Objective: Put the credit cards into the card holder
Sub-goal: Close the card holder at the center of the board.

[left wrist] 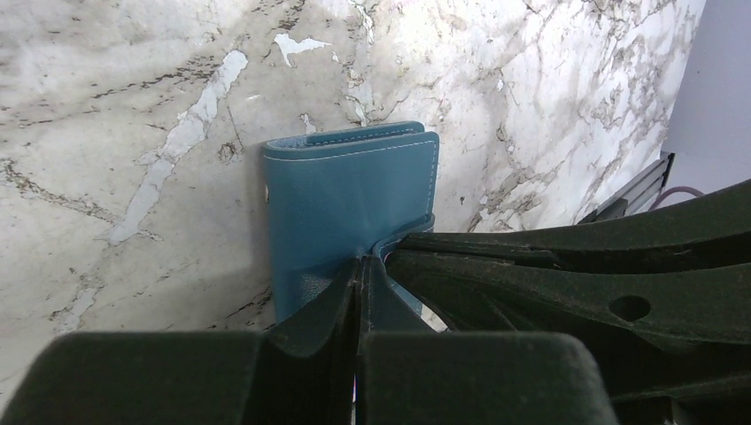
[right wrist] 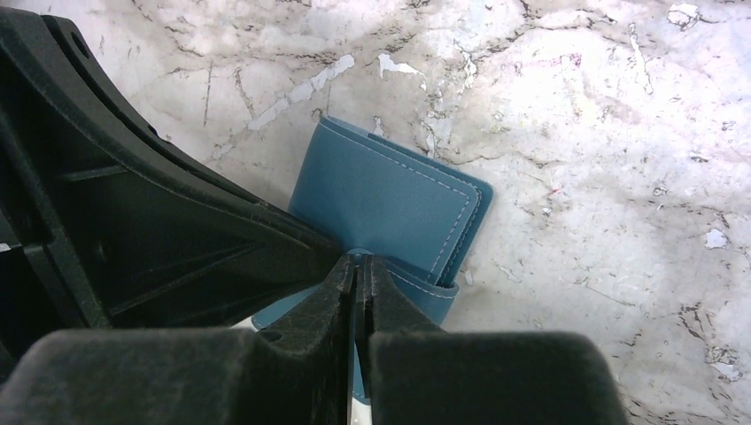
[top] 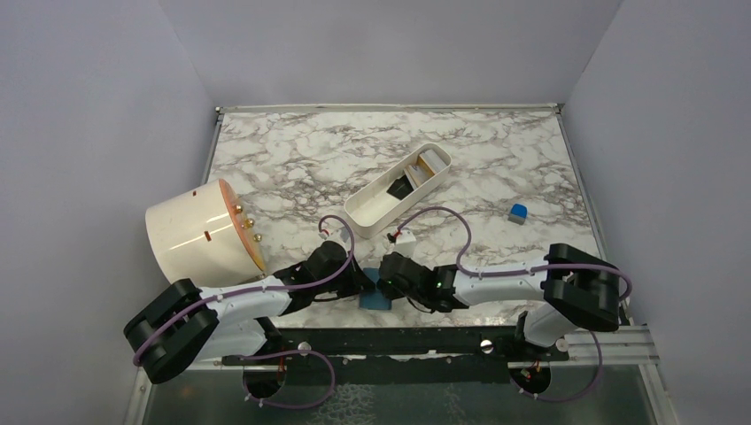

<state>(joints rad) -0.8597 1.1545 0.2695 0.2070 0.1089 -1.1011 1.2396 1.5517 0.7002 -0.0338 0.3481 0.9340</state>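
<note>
Though folded, card holder (left wrist: 354, 195) between tools (left wrist: 359, 276) (right wrist: 357, 266)

Bright, even overhead light; soft shadows; near foreground blurred in both wrist views.

R end effector (right wrist: 357, 271) tight on holder (right wrist: 390, 199)

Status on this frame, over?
Left hand shut against card holder, grip unclear. Right hand shut on its tab. It lies closed, flat. Credit cards in white tray; nothing blocking.
</note>
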